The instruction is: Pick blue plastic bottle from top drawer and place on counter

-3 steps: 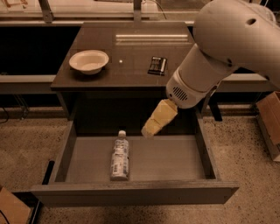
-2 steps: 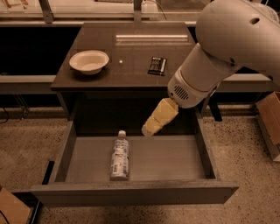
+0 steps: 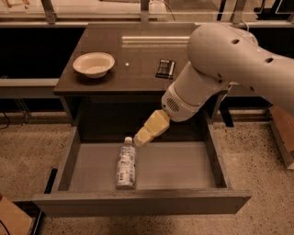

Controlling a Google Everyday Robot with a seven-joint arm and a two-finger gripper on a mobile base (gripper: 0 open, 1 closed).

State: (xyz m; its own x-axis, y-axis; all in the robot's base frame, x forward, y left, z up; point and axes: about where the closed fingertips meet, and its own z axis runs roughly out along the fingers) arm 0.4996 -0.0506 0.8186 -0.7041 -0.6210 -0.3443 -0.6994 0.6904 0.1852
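— Speckled floor (image 3: 36,147), glossy dark counter (image 3: 138,69) bearing bowl (image 3: 93,64) and black packet (image 3: 165,68). Findings?
— We note the blue plastic bottle (image 3: 126,164) lying in the open top drawer (image 3: 179,167); gripper (image 3: 138,139) beside its cap, open or closed cannot be told.

Speckled terrazzo floor (image 3: 27,151), metal posts (image 3: 48,11) behind, cardboard box (image 3: 13,221) lower left, dim light.

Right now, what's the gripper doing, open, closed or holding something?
Gripper: open or closed cannot be told; it hovers by the cap of the blue plastic bottle, which lies in the top drawer.
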